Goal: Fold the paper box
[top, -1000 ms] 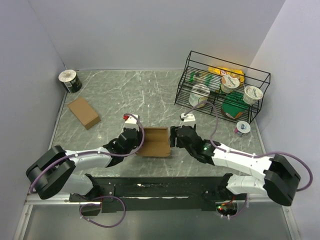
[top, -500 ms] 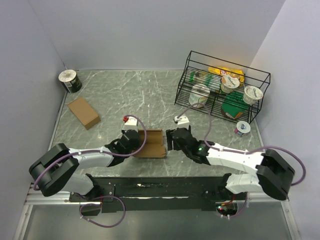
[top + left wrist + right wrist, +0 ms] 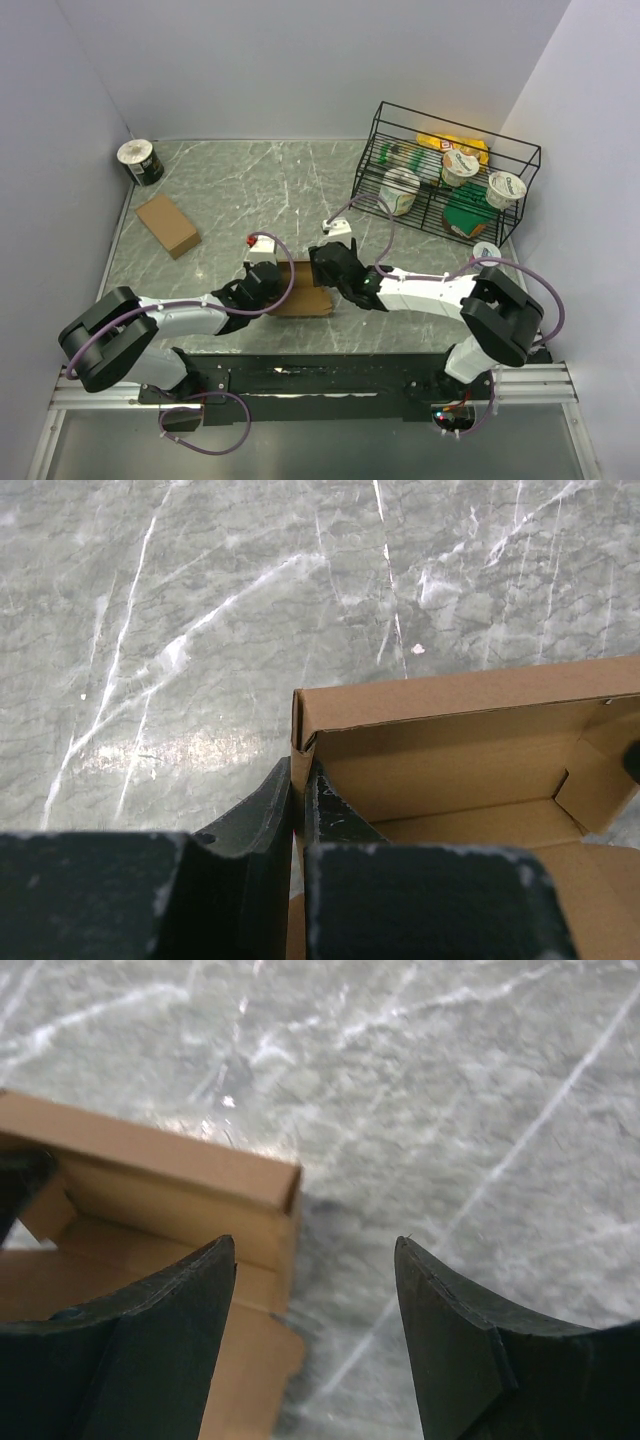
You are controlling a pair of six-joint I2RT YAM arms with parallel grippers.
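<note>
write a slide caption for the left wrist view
Left gripper pinches the corner wall of the open paper box on the marble table.

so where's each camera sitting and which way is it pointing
Top external: high behind the bases, looking down on the grey marble table; the left arm and right arm meet at the open brown cardboard box.
Left wrist: looks down past the left gripper, shut on one box wall.
Right wrist: looks down past the open right gripper, one finger over the box, one over the table.
Shared: all three show box and table.
</note>
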